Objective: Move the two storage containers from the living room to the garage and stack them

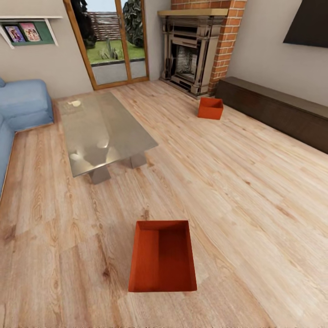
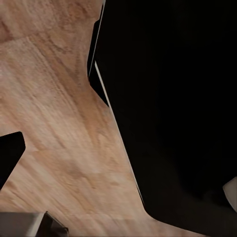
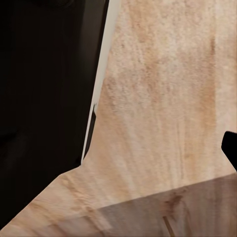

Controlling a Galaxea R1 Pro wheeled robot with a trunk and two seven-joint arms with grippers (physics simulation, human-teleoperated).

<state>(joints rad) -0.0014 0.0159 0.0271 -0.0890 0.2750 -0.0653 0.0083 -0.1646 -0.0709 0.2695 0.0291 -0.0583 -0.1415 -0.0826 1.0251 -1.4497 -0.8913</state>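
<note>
Two orange-red storage containers stand on the light wood-plank flooring of the living room. The near container (image 1: 162,262) is close in front of me, open side up and empty. The far container (image 1: 210,108) sits by the red-brick fireplace (image 1: 200,45). In the left wrist view, one dark fingertip (image 2: 10,155) of my left gripper (image 2: 118,163) shows at the picture's edge over planks, beside my dark body. One fingertip (image 3: 231,148) of my right gripper (image 3: 118,148) shows likewise. Both fingers sit far out, so the jaws are spread, with nothing held.
A glass coffee table (image 1: 102,132) stands left of centre, with a blue sofa (image 1: 20,107) at the far left. Wood-framed glass doors (image 1: 111,43) are at the back. A long dark low cabinet (image 1: 278,111) runs along the right wall. Open plank floor lies between the two containers.
</note>
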